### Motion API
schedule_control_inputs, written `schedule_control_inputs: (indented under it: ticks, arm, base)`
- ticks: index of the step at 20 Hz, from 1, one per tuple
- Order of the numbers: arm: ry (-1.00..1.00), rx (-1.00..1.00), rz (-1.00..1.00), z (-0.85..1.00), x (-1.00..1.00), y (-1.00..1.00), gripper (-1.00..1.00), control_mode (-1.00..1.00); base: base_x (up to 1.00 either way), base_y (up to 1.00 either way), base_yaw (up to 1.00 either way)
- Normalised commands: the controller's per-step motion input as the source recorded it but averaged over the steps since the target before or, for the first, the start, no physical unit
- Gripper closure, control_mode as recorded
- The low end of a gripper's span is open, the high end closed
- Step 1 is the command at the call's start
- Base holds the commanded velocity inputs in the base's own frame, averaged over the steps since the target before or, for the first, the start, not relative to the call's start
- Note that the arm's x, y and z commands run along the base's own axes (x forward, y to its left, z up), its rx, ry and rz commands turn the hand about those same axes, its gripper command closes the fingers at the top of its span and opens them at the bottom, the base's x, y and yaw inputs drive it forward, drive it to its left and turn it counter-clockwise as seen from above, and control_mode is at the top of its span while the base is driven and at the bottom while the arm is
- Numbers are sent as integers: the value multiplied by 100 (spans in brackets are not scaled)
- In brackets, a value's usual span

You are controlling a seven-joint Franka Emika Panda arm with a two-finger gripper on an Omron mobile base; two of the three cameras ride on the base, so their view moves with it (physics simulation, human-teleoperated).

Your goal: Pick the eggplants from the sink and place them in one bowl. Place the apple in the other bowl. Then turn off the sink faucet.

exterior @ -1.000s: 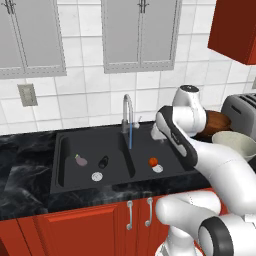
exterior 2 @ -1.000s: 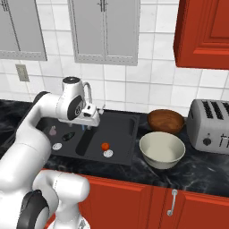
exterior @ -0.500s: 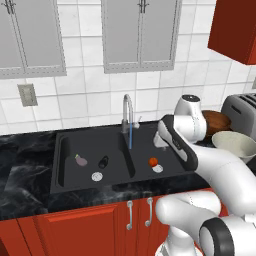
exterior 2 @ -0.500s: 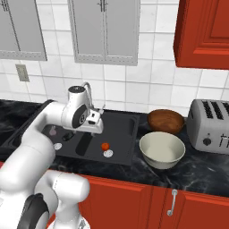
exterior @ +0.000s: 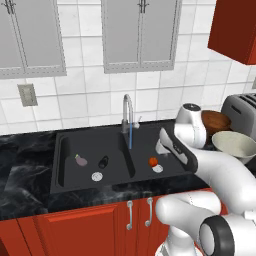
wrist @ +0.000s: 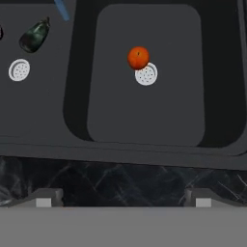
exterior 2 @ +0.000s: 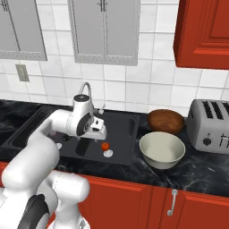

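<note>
Lettering is nowhere legible: the toaster [exterior 2: 210, 126] and cabinet fronts carry no readable marks. Black marbled counter [exterior: 30, 170] runs under white wall tiles, grey upper cabinets and red lower doors, with a wall outlet [exterior: 27, 95] at left. From my remote seat I see the gripper [wrist: 123, 201] poised over the front edge of the sink [exterior: 145, 135], fingers spread wide and holding nothing. The apple [wrist: 138, 57] sits in the right basin, touching its drain disc [wrist: 146, 75]. The almost black eggplant [exterior: 103, 162] and the pale purple eggplant [exterior: 80, 160] lie in the left basin. A blue stream falls from the sink faucet [exterior: 128, 112]. The grey-cream bowl [exterior 2: 162, 149] stands on the counter right of the sink, the reddish-brown bowl [exterior 2: 166, 120] just behind it. Since a second ago the arm has mostly lowered toward the right basin; the fruit and vegetables have not moved.
</note>
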Motion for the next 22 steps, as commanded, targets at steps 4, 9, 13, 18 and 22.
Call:
schedule_control_inputs:
  ticks: [4,9,13,18,22]
  arm:
    - [0,0,1,-25,15,-7,-100,-100]
    - [0,0,1,-22,22,0,-100,-100]
    - [0,0,2,-20,25,0,-100,-100]
    - [0,0,2,-21,22,-1,-100,-100]
    - [0,0,1,-23,18,-1,-100,-100]
  base:
    - [0,0,0]
    - [0,0,0]
    - [0,0,0]
    - [0,0,0]
    - [0,0,0]
